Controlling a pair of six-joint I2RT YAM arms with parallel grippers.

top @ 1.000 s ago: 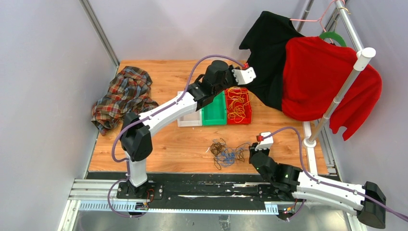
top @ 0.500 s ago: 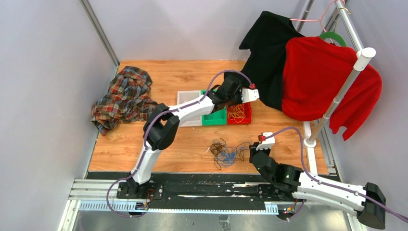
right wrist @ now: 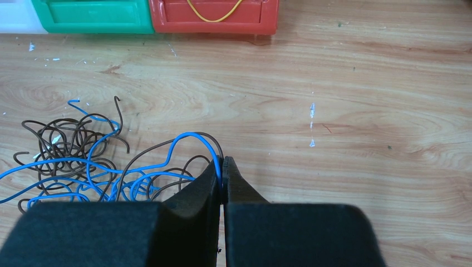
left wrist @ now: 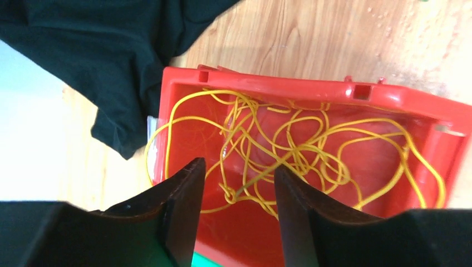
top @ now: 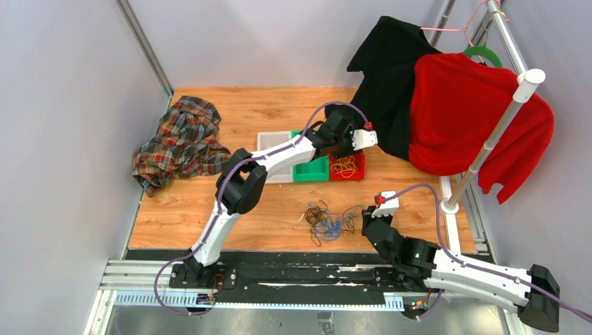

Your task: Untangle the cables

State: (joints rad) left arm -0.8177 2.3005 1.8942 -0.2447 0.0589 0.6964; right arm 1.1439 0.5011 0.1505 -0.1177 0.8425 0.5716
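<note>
A loose tangle of blue and dark cables (top: 327, 223) lies on the wooden table near its front edge, also in the right wrist view as the tangle (right wrist: 83, 167). My right gripper (right wrist: 222, 162) is shut on a blue cable strand at the tangle's right side. Yellow cables (left wrist: 289, 147) lie heaped in the red bin (left wrist: 311, 89), one loop hanging over its back wall. My left gripper (left wrist: 238, 167) hovers open just above that heap, with nothing clamped between its fingers.
A green bin (top: 312, 169) and a white bin (top: 274, 173) stand left of the red bin (top: 358, 174). A plaid shirt (top: 180, 139) lies at the back left. A black garment (top: 391, 77) and a red garment (top: 475, 118) hang from a rack (top: 492, 139) at right.
My left arm reached out and came down over the red bin, and its jaws opened from shut. The right arm and the tangle have not moved.
</note>
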